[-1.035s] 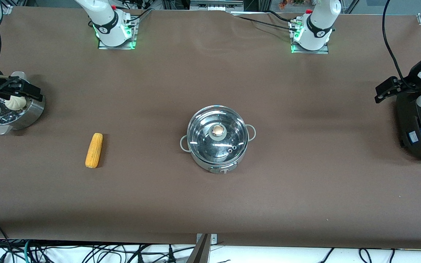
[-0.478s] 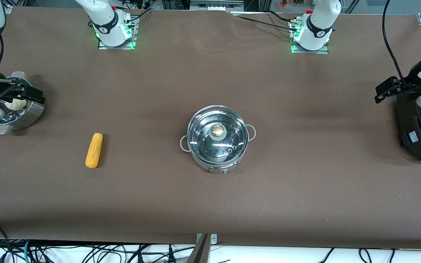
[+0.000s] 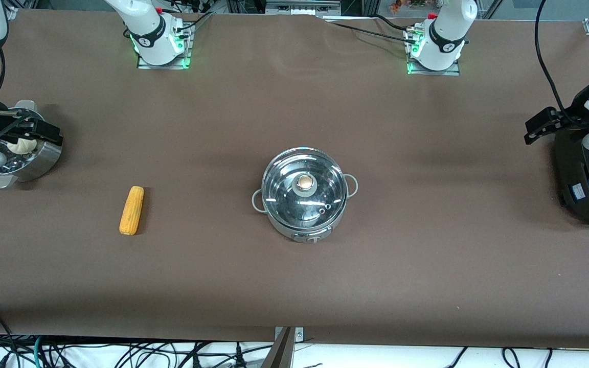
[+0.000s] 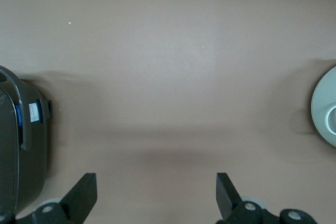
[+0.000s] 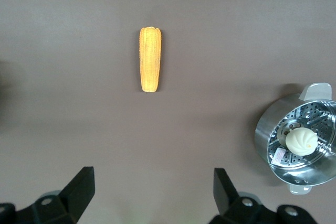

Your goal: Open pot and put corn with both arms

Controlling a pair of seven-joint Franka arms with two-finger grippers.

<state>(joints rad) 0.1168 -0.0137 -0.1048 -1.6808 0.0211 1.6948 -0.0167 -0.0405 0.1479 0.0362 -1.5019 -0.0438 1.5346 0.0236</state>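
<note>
The steel pot (image 3: 304, 227) stands mid-table with its glass lid (image 3: 287, 199) on it and the lid's knob (image 3: 304, 182) on top. The corn (image 3: 132, 210) lies on the table toward the right arm's end and also shows in the right wrist view (image 5: 149, 59). My right gripper (image 3: 21, 134) (image 5: 152, 182) is open and empty, up in the air beside the steamer basket, apart from the corn. My left gripper (image 3: 547, 124) (image 4: 156, 187) is open and empty, up in the air beside the rice cooker. The pot shows at the right edge of the left wrist view.
A steel steamer basket (image 3: 49, 153) (image 5: 268, 129) with a white bun (image 3: 21, 146) (image 5: 301, 140) stands at the right arm's end. A black rice cooker (image 3: 588, 179) (image 4: 21, 145) stands at the left arm's end. The brown table (image 3: 427, 255) lies bare around the pot.
My right gripper has hardly moved. The left arm, the pot and the corn have not moved.
</note>
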